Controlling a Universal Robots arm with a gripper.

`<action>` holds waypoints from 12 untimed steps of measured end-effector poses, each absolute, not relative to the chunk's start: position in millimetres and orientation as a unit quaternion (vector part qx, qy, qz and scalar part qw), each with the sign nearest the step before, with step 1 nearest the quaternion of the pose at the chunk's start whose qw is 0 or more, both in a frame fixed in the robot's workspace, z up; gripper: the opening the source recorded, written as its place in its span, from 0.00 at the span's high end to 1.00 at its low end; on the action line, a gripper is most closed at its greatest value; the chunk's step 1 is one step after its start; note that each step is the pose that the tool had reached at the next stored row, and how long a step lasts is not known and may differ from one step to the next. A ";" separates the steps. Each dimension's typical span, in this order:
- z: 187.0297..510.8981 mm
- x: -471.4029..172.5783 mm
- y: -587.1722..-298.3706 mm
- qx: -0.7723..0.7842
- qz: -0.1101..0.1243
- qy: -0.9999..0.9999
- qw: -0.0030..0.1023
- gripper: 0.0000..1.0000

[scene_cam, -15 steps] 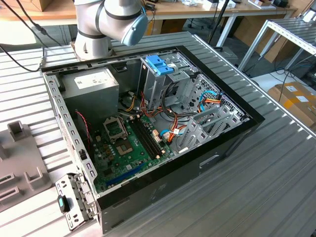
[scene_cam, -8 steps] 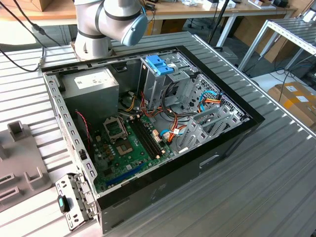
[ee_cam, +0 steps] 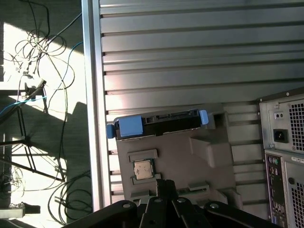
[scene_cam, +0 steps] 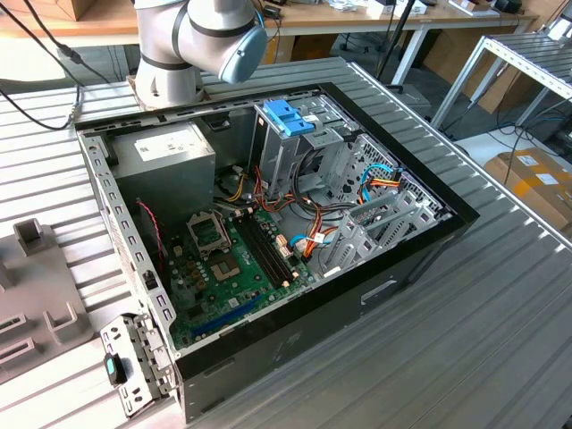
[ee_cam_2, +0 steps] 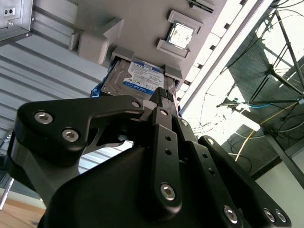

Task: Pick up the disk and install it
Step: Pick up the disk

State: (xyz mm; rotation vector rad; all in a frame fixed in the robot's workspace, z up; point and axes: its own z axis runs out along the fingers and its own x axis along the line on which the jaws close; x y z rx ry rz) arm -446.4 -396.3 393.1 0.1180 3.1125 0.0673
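At the exterior view's left edge, a grey plastic fixture [scene_cam: 36,286] rests on the ribbed metal bench [scene_cam: 465,357]. Further right lies the open black computer case [scene_cam: 357,304], its green motherboard [scene_cam: 223,259] exposed. In both wrist views the flat silver disk [ee_cam: 161,124] [ee_cam_2: 137,78] with blue side rails sits in the fixture's slot, near a square processor chip [ee_cam: 142,169]. The black gripper [ee_cam_2: 164,94] [ee_cam: 165,183] hovers over the fixture, tips pressed together, holding nothing.

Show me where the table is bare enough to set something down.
Widest bare stretch: the ribbed metal table at the exterior view's right of the open black computer case, out to the table's edge. Crowded: inside the case, with cables and motherboard, and the grey plastic fixture holding the blue-railed silver disk.
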 end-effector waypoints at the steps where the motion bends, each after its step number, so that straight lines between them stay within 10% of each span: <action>1: 393.1 -446.4 -396.2 0.038 0.022 0.999 0.013 0.89; 12: 393.2 -446.0 -395.6 0.034 0.022 0.999 0.013 0.89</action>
